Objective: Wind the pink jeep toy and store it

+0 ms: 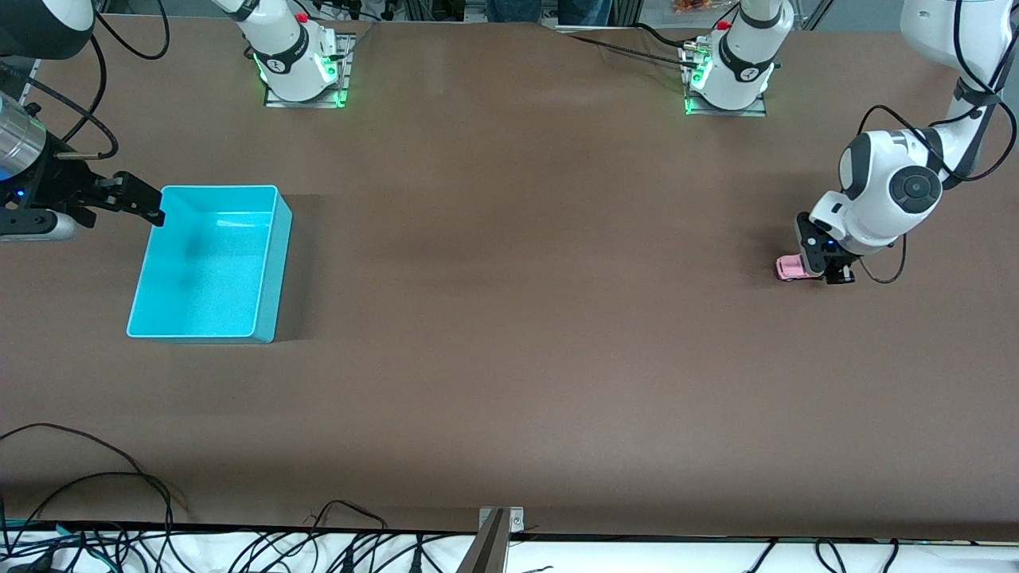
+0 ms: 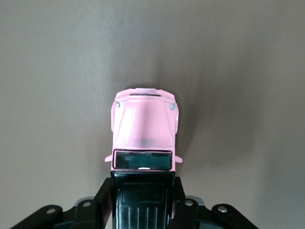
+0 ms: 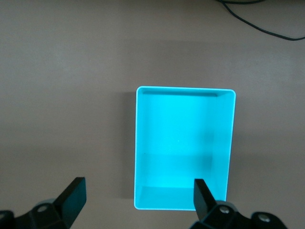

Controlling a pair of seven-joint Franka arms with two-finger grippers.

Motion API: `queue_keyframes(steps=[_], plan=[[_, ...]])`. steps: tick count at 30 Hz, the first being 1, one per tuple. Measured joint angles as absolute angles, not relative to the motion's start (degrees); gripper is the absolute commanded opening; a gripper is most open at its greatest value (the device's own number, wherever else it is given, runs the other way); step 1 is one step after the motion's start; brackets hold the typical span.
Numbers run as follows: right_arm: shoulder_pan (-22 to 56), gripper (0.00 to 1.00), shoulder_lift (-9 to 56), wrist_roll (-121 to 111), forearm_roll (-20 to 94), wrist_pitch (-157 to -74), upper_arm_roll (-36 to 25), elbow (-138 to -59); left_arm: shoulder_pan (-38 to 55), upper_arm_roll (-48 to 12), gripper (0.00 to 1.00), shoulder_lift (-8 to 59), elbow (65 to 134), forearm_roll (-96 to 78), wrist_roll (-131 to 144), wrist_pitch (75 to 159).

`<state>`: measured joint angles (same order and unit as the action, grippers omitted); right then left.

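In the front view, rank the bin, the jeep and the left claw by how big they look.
1. Bin, by far the largest.
2. Left claw and jeep: both tiny and look about alike. The claw grips the jeep and hides part of it, so I won't rank them.

So my bench (image 1: 509, 334) is one big plain brown surface, matte, no markings anywhere on it. Only two things actually sit on it. The turquoise bin (image 1: 267, 274) is down at my right arm's end, open top, nothing inside it that I can see. The pink jeep toy (image 1: 790, 268) sits on the brown way over at my left arm's end, well apart from the bin, with a long bare stretch between them. A tangle of black cables (image 1: 119, 541) hangs along the bench edge closest to the front camera.
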<state>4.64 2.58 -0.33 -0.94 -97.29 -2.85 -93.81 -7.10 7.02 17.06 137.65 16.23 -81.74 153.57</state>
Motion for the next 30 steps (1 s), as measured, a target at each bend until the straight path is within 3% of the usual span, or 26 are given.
queue_keyframes(steps=[30], plan=[[4.64,1.0,2.58,-0.33,-0.94,-97.29,-2.86,-93.81,-11.6,11.77,0.0,19.16,135.27,18.29,-89.49,154.63]])
